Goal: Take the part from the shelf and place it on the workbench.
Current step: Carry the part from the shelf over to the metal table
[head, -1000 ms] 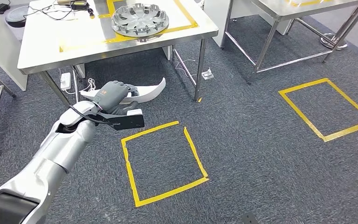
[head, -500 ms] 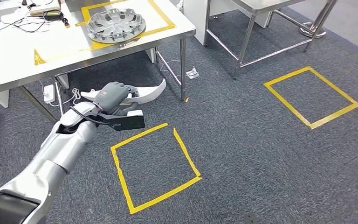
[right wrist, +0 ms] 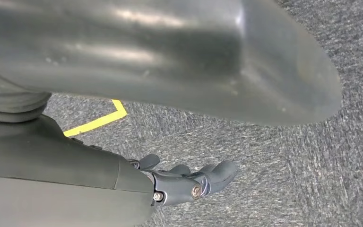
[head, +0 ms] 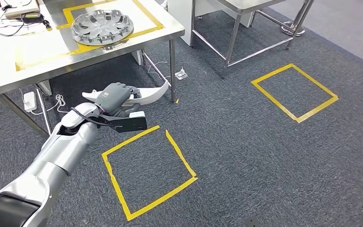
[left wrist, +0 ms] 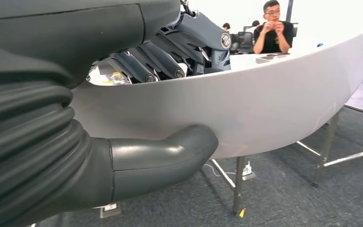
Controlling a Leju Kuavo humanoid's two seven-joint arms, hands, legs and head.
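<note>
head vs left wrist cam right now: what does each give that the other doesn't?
Head view alone: the workbench with yellow tape outlines and a silver hubcap on it, two yellow tape squares on the carpet, and the silver left arm reaching forward.

Left wrist view alone: the grip up close, thumb under the part and fingers curled over its upper edge; people seated in the background.

Both: the left hand holding the white curved part, with table legs and grey carpet beyond.

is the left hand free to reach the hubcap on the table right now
Probably not: the left hand grips the white part, and the hubcap lies near the table's front edge, beyond it.
</note>
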